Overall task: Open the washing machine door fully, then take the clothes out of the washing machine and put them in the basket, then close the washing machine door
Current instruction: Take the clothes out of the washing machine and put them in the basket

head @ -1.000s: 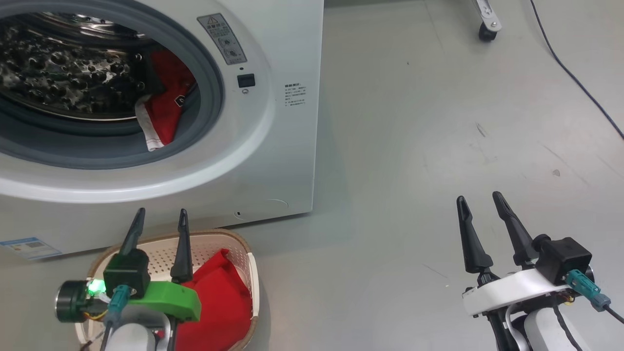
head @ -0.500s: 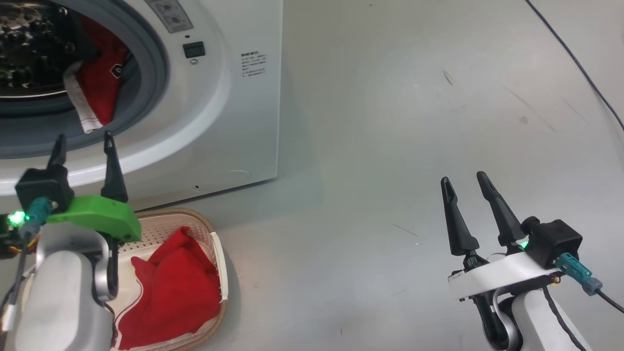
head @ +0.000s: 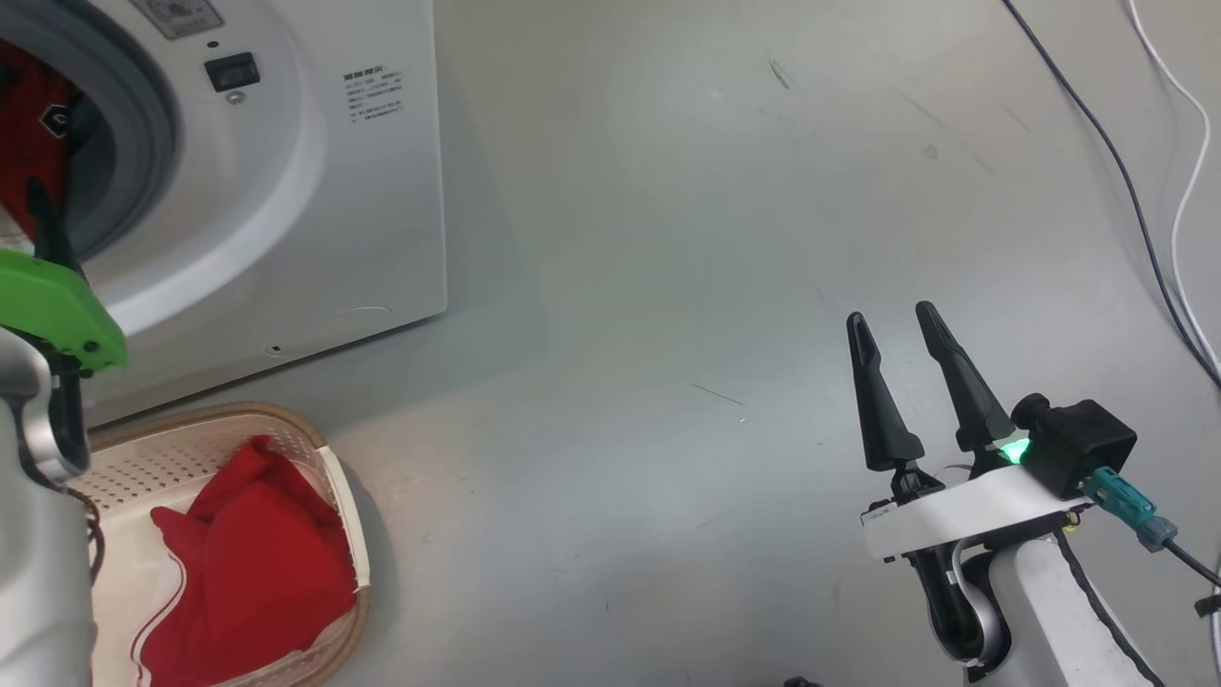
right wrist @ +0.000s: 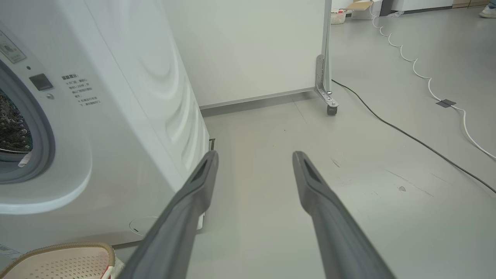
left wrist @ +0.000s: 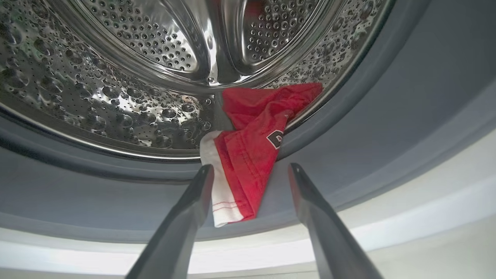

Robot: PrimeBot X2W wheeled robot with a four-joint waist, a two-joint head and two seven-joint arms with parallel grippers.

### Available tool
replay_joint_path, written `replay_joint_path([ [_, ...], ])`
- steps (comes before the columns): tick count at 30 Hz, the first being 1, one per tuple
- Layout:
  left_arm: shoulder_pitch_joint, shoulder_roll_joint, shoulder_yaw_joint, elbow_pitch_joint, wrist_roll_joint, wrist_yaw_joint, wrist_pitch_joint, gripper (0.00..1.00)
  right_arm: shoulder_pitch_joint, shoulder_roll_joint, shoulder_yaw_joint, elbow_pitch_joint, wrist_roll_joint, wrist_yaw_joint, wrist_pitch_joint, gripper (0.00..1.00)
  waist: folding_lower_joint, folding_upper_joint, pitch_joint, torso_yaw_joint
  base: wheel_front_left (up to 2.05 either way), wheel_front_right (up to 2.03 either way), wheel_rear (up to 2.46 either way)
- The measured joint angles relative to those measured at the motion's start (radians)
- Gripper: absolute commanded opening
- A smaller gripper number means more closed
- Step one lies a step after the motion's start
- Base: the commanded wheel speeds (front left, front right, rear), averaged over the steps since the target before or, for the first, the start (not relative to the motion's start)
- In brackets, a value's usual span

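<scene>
Basket (head: 143, 468) of cream plastic, with holes and a brown woven rim, lies closest, at 7 o'clock in the head view. One bright red cloth garment (head: 253, 563) is in it. The right gripper (head: 890, 312), with two long dark fingers, is at 4 o'clock over the grey floor (head: 668, 286). Its jaws are fully spread and empty, well apart from the big white washing machine (head: 315, 191) at 10 o'clock.

The left gripper (left wrist: 250, 166) is the nearer one. It is up at the machine's round mouth, jaws wide and empty. In the left wrist view, a second red garment with a white trim edge (left wrist: 248, 155) hangs straight ahead at 12 o'clock. Its low end shows between the two tips, though I cannot be sure how far past them it is. It is long and thin, running from 1 o'clock down to 6 o'clock over the grey rubber seal (left wrist: 387, 135). So the jaws stand one on each side of its long line. I think a short push ahead and a squeeze would catch it. Behind it shines the steel drum full of little holes (left wrist: 116, 97).
</scene>
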Motion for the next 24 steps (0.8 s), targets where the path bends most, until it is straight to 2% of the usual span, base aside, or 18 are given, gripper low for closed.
replay_joint_path([
  [12, -0.149, 0.073, 0.033, 0.126, 0.055, 0.008, 0.149, 1.0, -0.023, 0.009, 0.021, -0.003, 0.002, 0.0, 0.0, 1.0, 0.0, 0.0, 0.071, -0.047, 0.0, 0.0, 0.0],
  [24, -0.224, 0.09, 0.063, 0.221, 0.104, 0.008, 0.212, 1.0, -0.049, 0.012, 0.041, -0.005, 0.003, 0.0, 0.0, 1.0, 0.0, 0.0, 0.106, -0.065, 0.0, 0.0, 0.0],
])
